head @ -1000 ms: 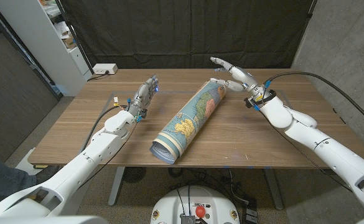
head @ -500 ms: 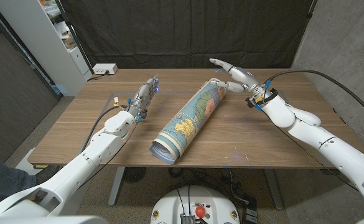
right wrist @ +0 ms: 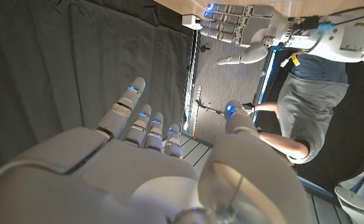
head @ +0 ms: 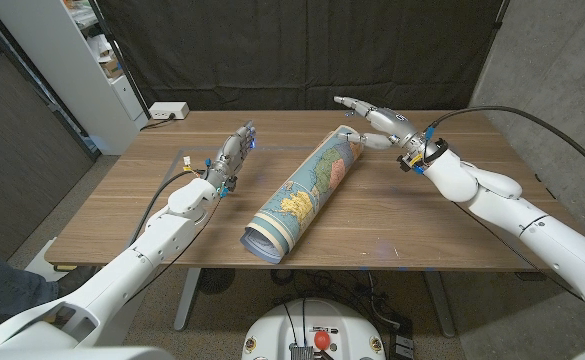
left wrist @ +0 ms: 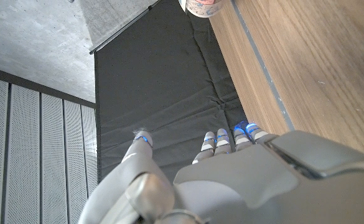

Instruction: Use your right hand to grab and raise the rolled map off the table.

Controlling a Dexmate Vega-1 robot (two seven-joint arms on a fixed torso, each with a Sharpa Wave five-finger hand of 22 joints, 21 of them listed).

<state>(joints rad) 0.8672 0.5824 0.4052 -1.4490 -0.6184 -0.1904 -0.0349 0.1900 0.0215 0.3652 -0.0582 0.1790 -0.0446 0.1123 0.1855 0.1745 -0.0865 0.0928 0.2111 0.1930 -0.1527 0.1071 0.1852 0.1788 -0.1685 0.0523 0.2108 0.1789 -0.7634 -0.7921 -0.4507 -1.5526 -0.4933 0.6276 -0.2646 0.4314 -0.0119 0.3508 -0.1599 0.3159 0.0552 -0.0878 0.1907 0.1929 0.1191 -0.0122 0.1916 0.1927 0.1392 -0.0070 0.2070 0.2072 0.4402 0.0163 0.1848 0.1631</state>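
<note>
- Since a second ago, right hand (head: 377,122) has shifted slightly toward the far end of the rolled map (head: 302,194), wrist raised a little; map and left hand (head: 234,152) unchanged.
- One rolled map, lying diagonally on the wooden table (head: 422,220) between the two arms, near end toward the table's front edge, far end just beside the right hand's fingers (head: 350,131).
- Right hand: fingers spread and extended, holding nothing; lower fingers appear at or touching the map's far end, contact not certain.
- Right wrist view: same hand (right wrist: 144,168) with fingers apart, empty.
- Left hand: held above the table left of the map, fingers straight and together-ish, apart from the thumb, gripping nothing; well clear of the map.
- Left wrist view: left hand (left wrist: 231,174) fingers extended along the table's edge.
- One white power strip (head: 169,110) at the far left corner of the table.
- One person (right wrist: 306,93) seen in the right wrist view.
</note>
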